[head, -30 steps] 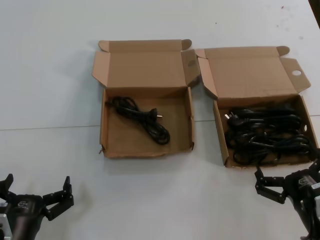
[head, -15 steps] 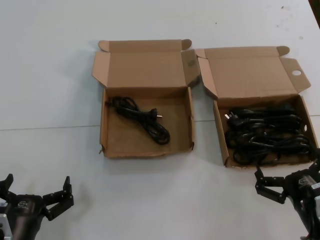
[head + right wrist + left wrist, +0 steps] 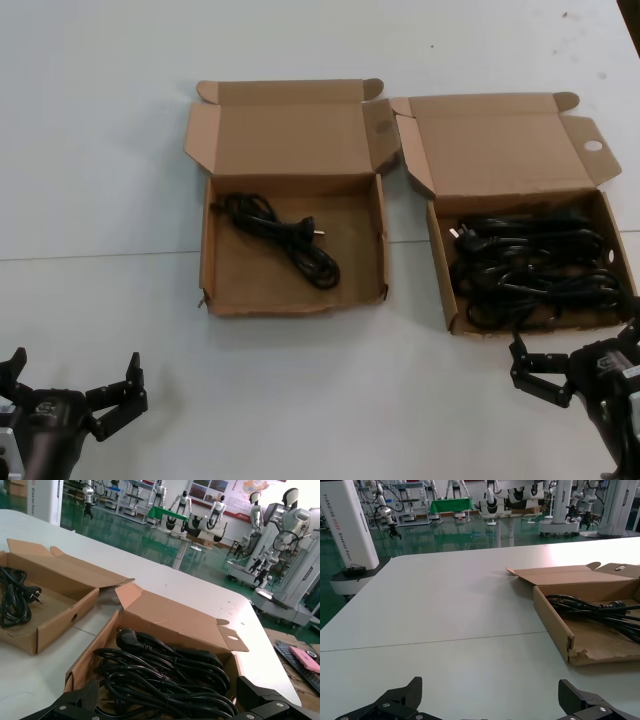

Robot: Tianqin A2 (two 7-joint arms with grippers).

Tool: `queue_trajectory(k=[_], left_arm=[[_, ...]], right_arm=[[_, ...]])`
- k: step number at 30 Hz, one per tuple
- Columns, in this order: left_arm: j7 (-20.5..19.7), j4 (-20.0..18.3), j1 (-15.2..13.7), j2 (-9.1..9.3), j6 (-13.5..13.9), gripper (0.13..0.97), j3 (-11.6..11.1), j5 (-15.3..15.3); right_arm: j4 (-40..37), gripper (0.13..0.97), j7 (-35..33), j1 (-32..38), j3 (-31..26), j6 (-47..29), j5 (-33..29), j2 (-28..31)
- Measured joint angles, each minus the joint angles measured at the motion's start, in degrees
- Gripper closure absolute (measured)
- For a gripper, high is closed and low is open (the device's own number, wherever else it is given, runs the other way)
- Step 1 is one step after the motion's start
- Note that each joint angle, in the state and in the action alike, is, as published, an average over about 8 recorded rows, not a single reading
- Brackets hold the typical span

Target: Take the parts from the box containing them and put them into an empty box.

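Note:
A box with a round hole (image 3: 593, 146) in its lid flap stands at the right (image 3: 440, 268) and holds several black coiled cords (image 3: 530, 270). The box (image 3: 250, 278) to its left holds one coiled cord (image 3: 280, 235). My right gripper (image 3: 577, 335) hovers open just in front of the full box; in the right wrist view its jaws (image 3: 167, 685) frame the cords (image 3: 165, 672), touching none. My left gripper (image 3: 74, 360) stands open and holds nothing, low at the near left, well short of the left box (image 3: 555, 625).
Both lids are folded back and stand behind the boxes. A narrow strip of white table (image 3: 408, 290) separates the two boxes. A table seam (image 3: 100, 255) runs across at box level. Beyond the table are other robots and a green floor (image 3: 445, 535).

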Motion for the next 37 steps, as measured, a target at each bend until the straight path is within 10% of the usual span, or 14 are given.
queue_trajectory(k=[37], left_arm=[[0.0, 0.0, 0.0, 0.0, 0.0, 0.132, 0.0, 0.0]], right_arm=[[0.0, 0.129, 0.0, 0.0, 0.0, 0.0, 0.0, 0.0]])
